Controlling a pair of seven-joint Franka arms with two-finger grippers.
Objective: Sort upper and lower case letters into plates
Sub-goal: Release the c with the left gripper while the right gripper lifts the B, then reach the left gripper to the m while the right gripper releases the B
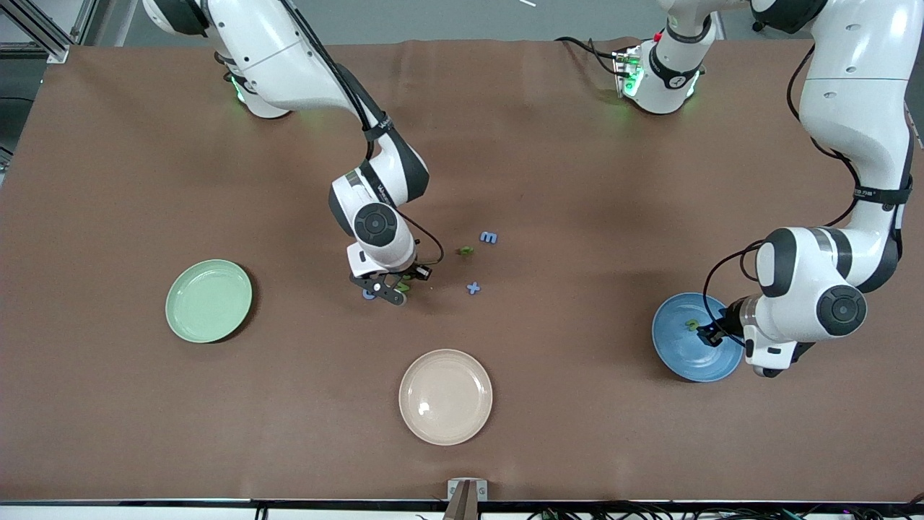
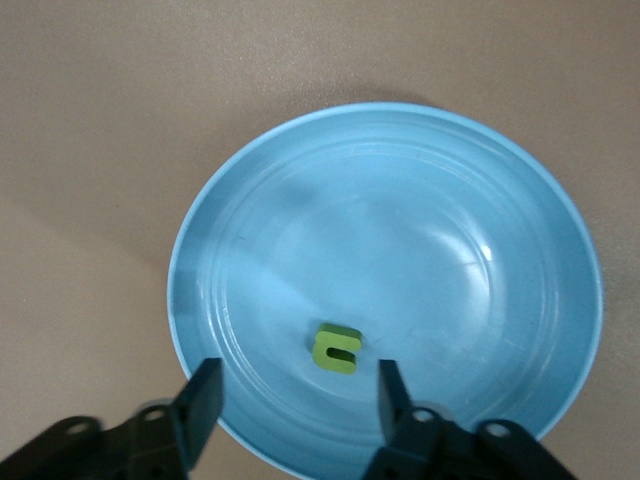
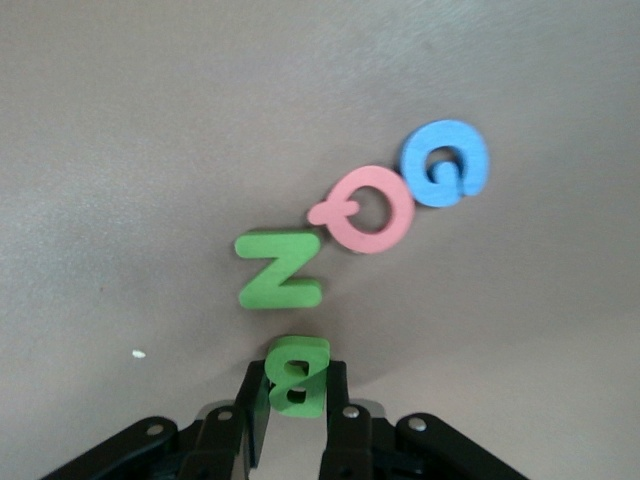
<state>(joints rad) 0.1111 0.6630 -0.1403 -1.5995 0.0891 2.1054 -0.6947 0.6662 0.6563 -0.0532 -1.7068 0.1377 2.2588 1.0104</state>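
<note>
My right gripper (image 1: 393, 289) is low over the table's middle, shut on a green letter B (image 3: 297, 373) that stands upright between its fingers. Close by on the table lie a green Z-shaped letter (image 3: 279, 270), a pink Q (image 3: 366, 210) and a blue G (image 3: 444, 163). My left gripper (image 2: 298, 395) hangs open over the blue plate (image 1: 678, 354), in which a small green letter (image 2: 337, 348) lies free of the fingers. The mint green plate (image 1: 208, 300) sits toward the right arm's end with nothing in it.
A blue m (image 1: 489, 237), a small green letter (image 1: 466, 250) and a blue cross-shaped letter (image 1: 473, 288) lie loose beside the right gripper, toward the left arm's end. A cream-beige plate (image 1: 445, 396) with nothing in it sits nearer the front camera.
</note>
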